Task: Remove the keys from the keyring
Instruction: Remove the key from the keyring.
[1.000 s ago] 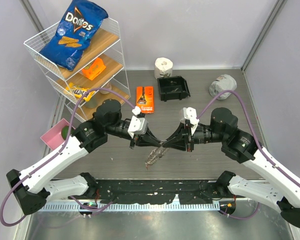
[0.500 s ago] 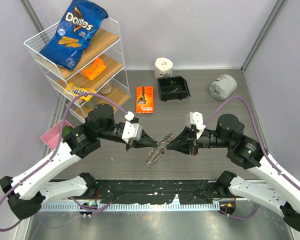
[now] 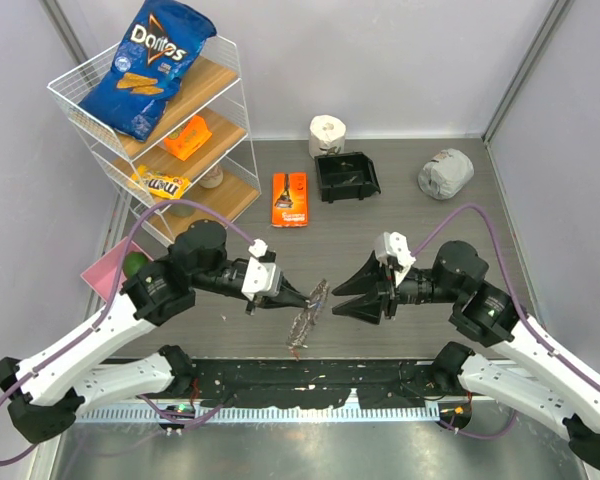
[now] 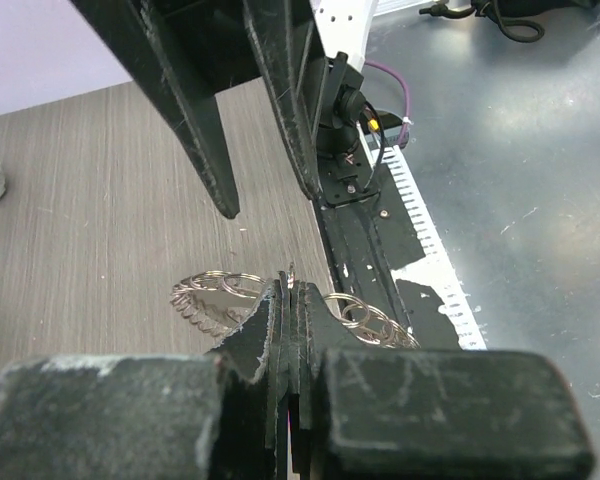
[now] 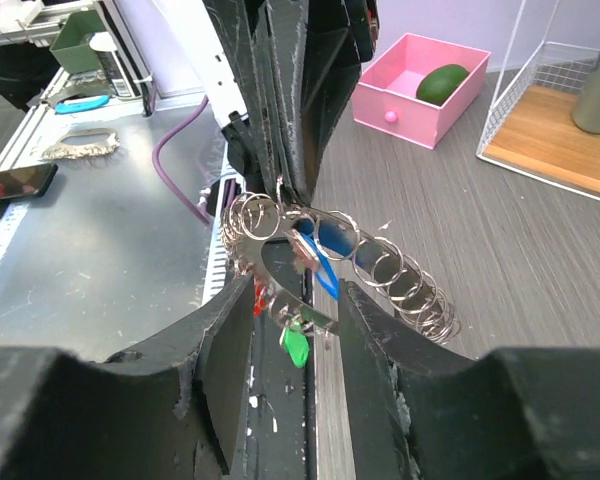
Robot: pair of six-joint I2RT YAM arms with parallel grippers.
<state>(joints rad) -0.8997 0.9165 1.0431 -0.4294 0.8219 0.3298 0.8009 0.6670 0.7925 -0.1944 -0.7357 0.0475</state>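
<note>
The keyring [image 3: 308, 314] is a silver loop fringed with small rings, and it hangs from my left gripper [image 3: 304, 297], which is shut on its upper edge. In the left wrist view the pinched pads [image 4: 280, 300] hold the keyring [image 4: 212, 297] edge-on. My right gripper [image 3: 337, 301] stands open just right of the ring, not touching it. In the right wrist view its fingers [image 5: 230, 345] flank the keyring [image 5: 395, 270]. Keys dangle there with a blue head [image 5: 322, 268], a green head [image 5: 296, 346] and a red head [image 5: 258, 298].
A wire shelf [image 3: 235, 75] at the back left carries a Doritos bag [image 3: 148, 62] and snack packets. A pink box [image 3: 104, 270] with a green fruit sits left. An orange packet [image 3: 290, 198], black bin [image 3: 347, 177], paper roll [image 3: 327, 133] and grey bundle [image 3: 445, 172] lie behind.
My right gripper opened, let go of the keyring and drew back to the right. My left gripper stayed shut on the ring and shifted it slightly left and nearer.
</note>
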